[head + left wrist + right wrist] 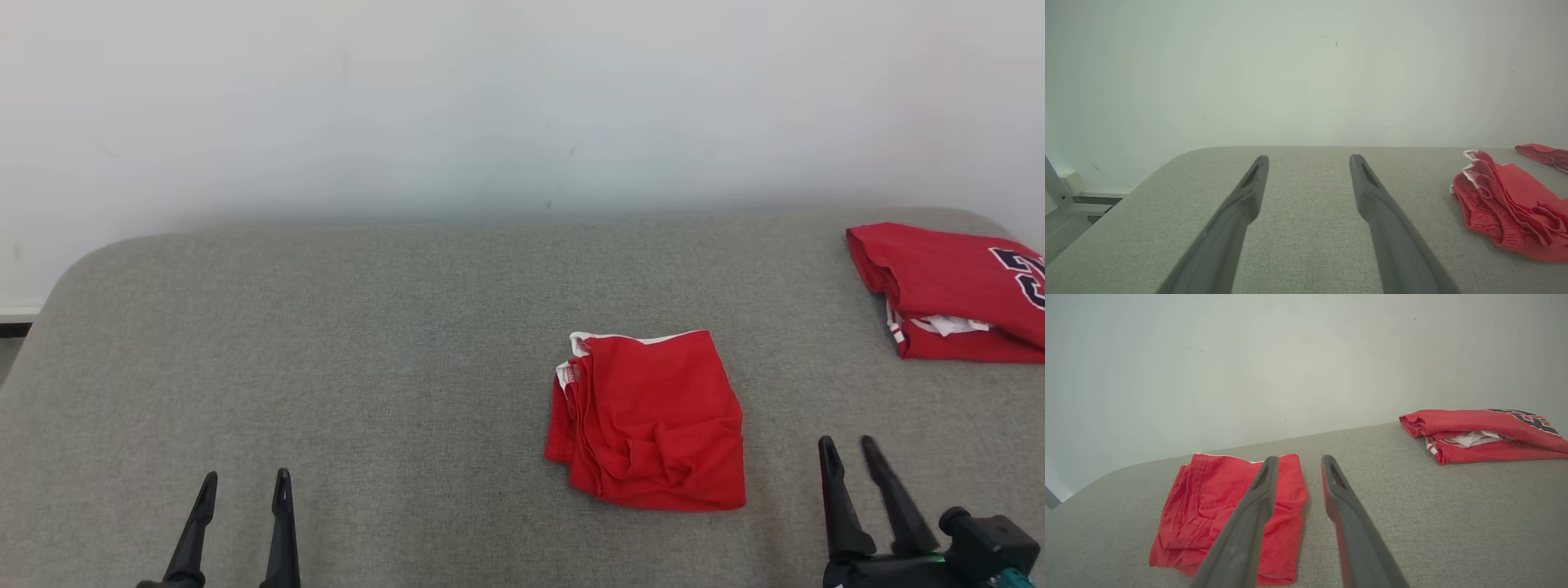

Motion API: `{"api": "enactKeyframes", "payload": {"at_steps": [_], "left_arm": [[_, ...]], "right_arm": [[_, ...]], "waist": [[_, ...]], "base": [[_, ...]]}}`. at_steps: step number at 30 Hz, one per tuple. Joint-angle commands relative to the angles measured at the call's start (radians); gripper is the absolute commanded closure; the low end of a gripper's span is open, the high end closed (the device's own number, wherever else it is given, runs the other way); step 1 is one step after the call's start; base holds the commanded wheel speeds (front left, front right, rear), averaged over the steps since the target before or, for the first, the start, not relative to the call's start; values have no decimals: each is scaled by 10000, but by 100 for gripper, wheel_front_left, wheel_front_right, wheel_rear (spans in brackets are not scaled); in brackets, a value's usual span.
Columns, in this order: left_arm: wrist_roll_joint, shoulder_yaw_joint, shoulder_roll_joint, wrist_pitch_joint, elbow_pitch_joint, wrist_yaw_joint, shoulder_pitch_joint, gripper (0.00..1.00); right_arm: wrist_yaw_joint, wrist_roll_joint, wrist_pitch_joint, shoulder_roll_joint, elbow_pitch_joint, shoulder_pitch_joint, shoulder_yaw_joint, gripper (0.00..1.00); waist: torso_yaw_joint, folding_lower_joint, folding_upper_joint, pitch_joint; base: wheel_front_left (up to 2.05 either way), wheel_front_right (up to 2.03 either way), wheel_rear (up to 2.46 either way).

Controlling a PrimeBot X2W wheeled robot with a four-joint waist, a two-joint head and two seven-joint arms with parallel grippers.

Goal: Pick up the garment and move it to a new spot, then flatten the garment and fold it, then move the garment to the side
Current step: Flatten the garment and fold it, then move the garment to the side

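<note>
Red folded cloth garment (649,420), likely light and floppy; pinch its layered edge. Left tool (246,474) wide, right tool (847,441) narrow, both empty.

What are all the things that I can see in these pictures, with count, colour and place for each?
garment: 1, red with white trim, folded, middle of table
jersey: 1, red with dark print, folded, far right of table
table: 1, grey fabric top, under both
wall: 1, white, behind table
left claw: 1, dark, open, empty, near left
right claw: 1, dark, open, empty, right of garment, apart from it
</note>
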Motion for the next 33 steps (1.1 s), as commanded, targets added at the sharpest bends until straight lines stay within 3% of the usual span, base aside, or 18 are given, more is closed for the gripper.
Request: {"api": "enactKeyframes", "payload": {"at_steps": [1,20,33], "left_arm": [[16,22,-10,-26,-3,39,139,0],[298,37,241,-26,143,25,423,0],[378,-60,328,-26,146,70,484,0]], "right_arm": [[-26,-10,-42,185,-160,205,-159,0],[-26,-841,-42,662,-1017,1109,-553,0],[-26,-1082,28,591,-925,1016,-374,0]], "waist": [[-86,2,1,-98],[149,2,1,-379],[248,2,1,-362]], "base": [[0,0,0],[0,0,0],[0,0,0]]}}
